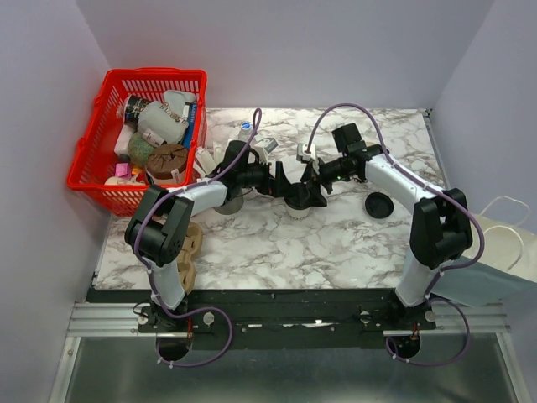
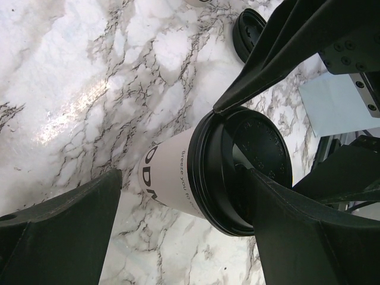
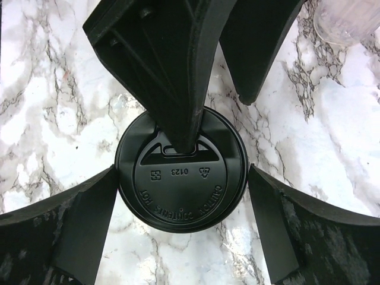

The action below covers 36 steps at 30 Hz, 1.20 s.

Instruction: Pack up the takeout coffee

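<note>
Marbled tabletop [image 1: 336,243], lilac walls [image 1: 294,50], left gripper [image 1: 281,179] and right gripper [image 1: 313,181] splayed open at coffee cup [image 1: 298,204]

Bright, even light; glare patch on the table [image 2: 65,113] (left wrist view).

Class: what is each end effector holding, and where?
The left end effector holds nothing; one finger lies on the lid of the cup. The right end effector flanks the lid's rim; grip cannot be told.
</note>
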Each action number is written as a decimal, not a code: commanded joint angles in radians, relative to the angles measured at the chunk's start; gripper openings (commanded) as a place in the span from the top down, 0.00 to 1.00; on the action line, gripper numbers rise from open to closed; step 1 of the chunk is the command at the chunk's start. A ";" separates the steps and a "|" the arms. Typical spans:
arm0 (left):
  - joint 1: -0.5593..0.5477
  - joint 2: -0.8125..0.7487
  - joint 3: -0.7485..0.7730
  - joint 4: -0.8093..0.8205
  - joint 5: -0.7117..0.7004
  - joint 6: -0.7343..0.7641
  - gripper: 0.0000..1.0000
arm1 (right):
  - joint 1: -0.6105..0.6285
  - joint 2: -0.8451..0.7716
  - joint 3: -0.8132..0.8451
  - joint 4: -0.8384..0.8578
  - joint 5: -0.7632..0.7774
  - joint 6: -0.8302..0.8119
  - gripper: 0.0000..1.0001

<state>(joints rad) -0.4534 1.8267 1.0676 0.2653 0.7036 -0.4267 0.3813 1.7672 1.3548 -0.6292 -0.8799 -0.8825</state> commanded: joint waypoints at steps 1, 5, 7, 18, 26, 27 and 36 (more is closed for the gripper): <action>0.001 0.013 0.000 -0.052 -0.019 0.039 0.09 | 0.022 -0.009 -0.023 0.017 0.047 -0.052 0.08; 0.001 0.014 0.002 -0.052 -0.018 0.034 0.09 | 0.027 -0.009 -0.034 0.022 0.056 -0.047 0.17; 0.001 0.019 0.002 -0.051 -0.018 0.031 0.09 | 0.031 -0.011 -0.049 0.025 0.065 -0.059 0.18; 0.001 0.049 0.011 -0.034 -0.016 0.014 0.09 | 0.082 -0.012 -0.135 0.069 0.191 -0.134 0.27; 0.002 0.071 0.026 -0.026 -0.016 0.003 0.09 | 0.087 0.011 -0.148 0.079 0.229 -0.110 0.30; 0.002 0.071 0.026 -0.024 -0.015 0.002 0.09 | 0.087 0.014 -0.138 0.076 0.229 -0.099 0.31; 0.002 0.066 0.037 -0.028 -0.013 -0.003 0.09 | 0.077 0.130 0.012 -0.133 0.171 -0.073 0.41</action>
<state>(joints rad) -0.4355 1.8553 1.0920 0.2478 0.7395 -0.4423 0.4271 1.7836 1.3895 -0.6498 -0.7750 -0.9199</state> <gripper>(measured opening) 0.915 0.808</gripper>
